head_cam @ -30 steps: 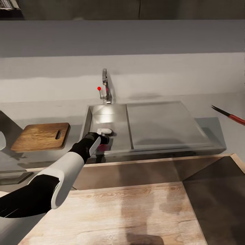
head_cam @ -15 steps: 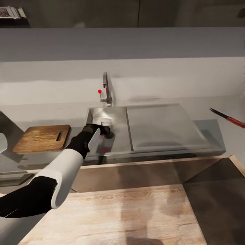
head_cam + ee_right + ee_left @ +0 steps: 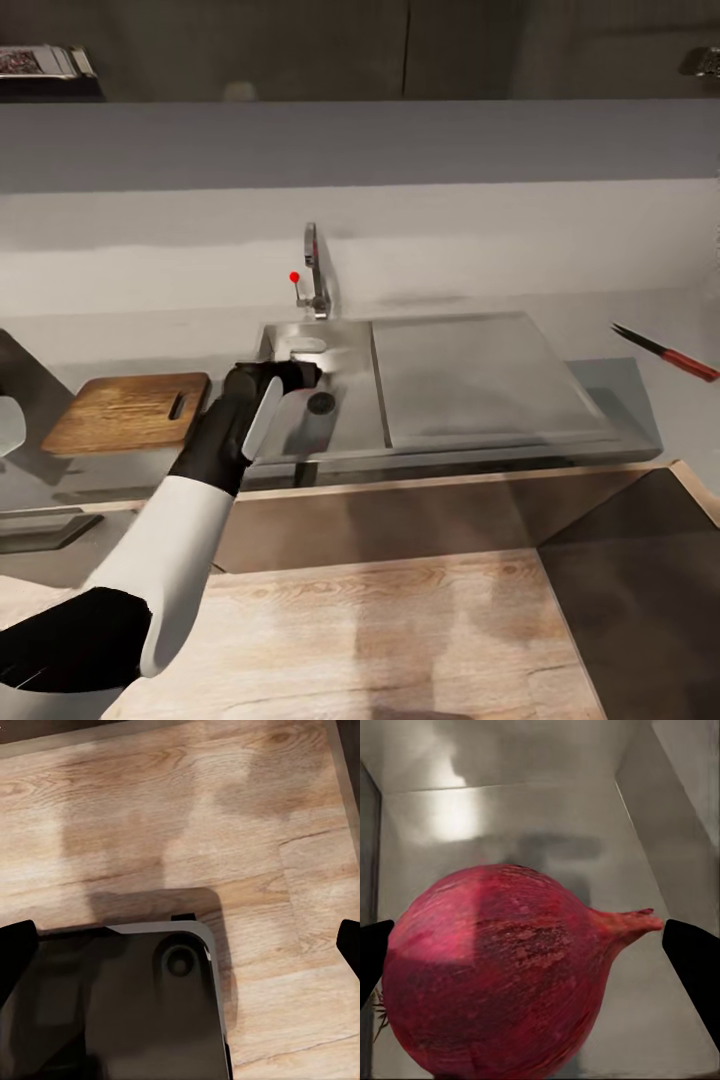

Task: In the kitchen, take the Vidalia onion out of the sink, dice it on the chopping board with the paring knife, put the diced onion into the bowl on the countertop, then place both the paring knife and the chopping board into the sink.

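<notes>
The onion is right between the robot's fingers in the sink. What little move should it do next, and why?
Probably lift the onion out of the sink with the left gripper. In the left wrist view the red onion sits between the two dark fingertips above the sink floor, and the far fingertip presses against its stem. Once lifted, it can go to the chopping board.

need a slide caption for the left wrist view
Large red-skinned onion sits between the left gripper's two black fingertips, above the matte grey steel sink basin.
</notes>
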Motion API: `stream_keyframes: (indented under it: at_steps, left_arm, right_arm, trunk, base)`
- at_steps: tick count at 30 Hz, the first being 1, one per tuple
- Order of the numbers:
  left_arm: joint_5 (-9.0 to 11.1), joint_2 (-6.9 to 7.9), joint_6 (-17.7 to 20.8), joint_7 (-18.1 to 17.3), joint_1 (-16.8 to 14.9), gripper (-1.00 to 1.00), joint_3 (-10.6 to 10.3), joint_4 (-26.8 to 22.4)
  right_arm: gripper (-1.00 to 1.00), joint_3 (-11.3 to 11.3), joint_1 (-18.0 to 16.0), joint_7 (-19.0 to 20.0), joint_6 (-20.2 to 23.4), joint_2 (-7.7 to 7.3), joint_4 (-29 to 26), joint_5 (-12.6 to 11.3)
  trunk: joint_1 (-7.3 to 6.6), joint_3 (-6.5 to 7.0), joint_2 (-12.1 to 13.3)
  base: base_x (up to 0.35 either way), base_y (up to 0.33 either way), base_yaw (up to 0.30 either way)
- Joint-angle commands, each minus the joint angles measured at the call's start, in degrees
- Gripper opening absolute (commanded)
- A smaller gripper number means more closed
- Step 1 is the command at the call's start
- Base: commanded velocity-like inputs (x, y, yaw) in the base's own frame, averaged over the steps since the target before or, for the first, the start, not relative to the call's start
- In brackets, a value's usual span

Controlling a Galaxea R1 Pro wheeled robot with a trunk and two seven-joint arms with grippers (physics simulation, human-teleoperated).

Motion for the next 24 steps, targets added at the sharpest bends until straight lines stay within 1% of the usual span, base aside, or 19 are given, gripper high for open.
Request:
stream_keyframes:
  at_steps: [1, 3, 7, 11, 14, 24]
  left_arm:
    - [0.62, 0.13, 0.76, 0.52, 0.66, -1.0, -0.1, -1.49]
    - [0.65, 0.44, 2.18, 0.48, 3.43, -1.0, -0.11, -6.96]
    - [0.64, 0.64, 3.24, 0.46, 8.46, -1.0, -0.11, -16.22]
    - [0.66, 0.96, 3.8, 0.42, 10.73, -1.0, -0.11, -20.55]
    - [0.67, 1.0, 3.87, 0.4, 10.95, -1.0, -0.11, -21.11]
    - [0.67, 1.01, 3.9, 0.39, 11.02, -1.0, -0.16, -21.88]
  right_arm:
    - [1.0, -0.32, 0.0, 0.35, -0.12, 0.09, -0.09, 0.59]
    - [1.0, -0.32, 0.0, 0.35, -0.12, 0.08, -0.09, 0.59]
    - [1.0, -0.32, 0.0, 0.34, -0.12, 0.11, -0.09, 0.59]
    - [1.0, -0.32, 0.0, 0.34, -0.12, 0.08, 0.06, 0.59]
    - [1.0, -0.32, 0.0, 0.34, -0.18, 0.08, 0.65, 0.59]
    - [1.0, -0.32, 0.0, 0.34, -0.21, 0.08, 0.98, 0.59]
  trunk:
    - [0.04, 0.01, -0.09]
    - [0.04, 0.19, -0.09]
    - [0.04, 0.56, -0.09]
    - [0.04, 0.93, -0.09]
    - [0.04, 1.2, -0.09]
    - [0.04, 2.07, -0.09]
  base:
    - [0.0, 0.0, 0.0]
    - [0.0, 0.0, 0.0]
    - [0.0, 0.0, 0.0]
    - [0.0, 0.008, 0.0]
    - [0.0, 0.142, 0.0]
    - [0.0, 0.294, 0.0]
